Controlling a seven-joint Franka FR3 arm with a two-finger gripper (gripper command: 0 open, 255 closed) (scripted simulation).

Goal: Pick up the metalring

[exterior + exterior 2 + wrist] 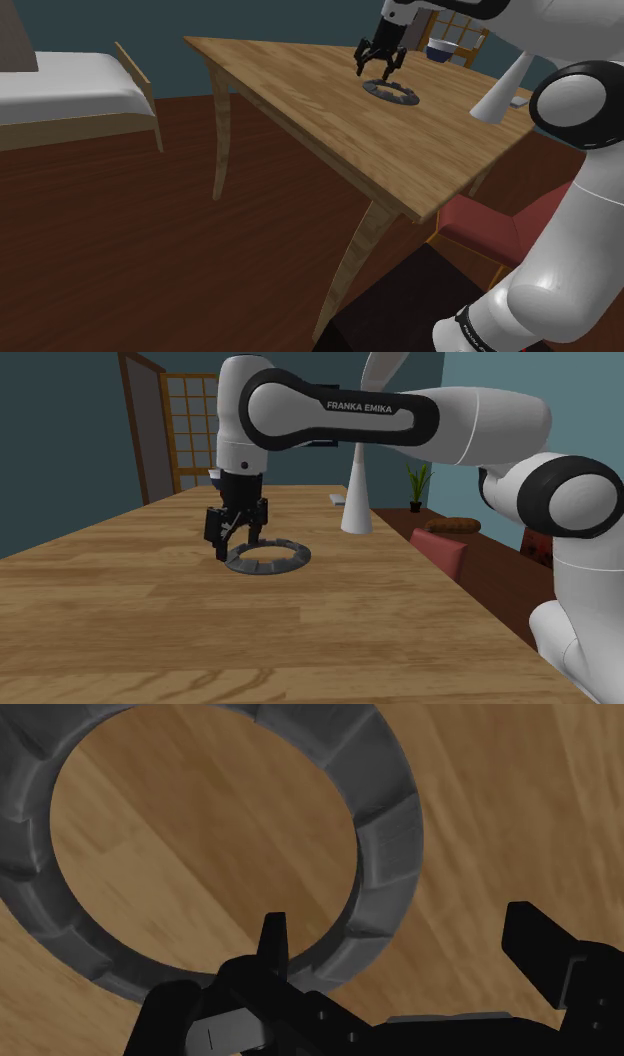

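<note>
The dark grey notched metal ring point(391, 92) lies flat on the light wooden table point(300, 100), in the upper right of the shoulder view. In the second exterior view the ring point(268, 559) sits just left of centre.

Right over its edge hangs the all-black two-finger gripper point(376, 72), pointing straight down. Its fingers are spread apart and clasp nothing.

Now the wrist view: the ring's band point(385, 834) runs between the two fingers point(273, 939), one over the hole and the other outside the rim. That's a straddle. I'd judge it is set that way so a squeeze pinches the band across its width, since the whole ring looks too wide to span. Lying flat, the ring offers only that low wall, so the tips will need to get right down near the wood. Whether they touch the ring, I can't tell.

Containers next. A white-and-blue bowl point(441, 49) sits at the top right of the shoulder view, behind the arm, and its contents are hidden. The ring's own hole holds nothing but bare table. A white cone point(357, 502) stands well apart from the ring, right of centre in the second exterior view.
</note>
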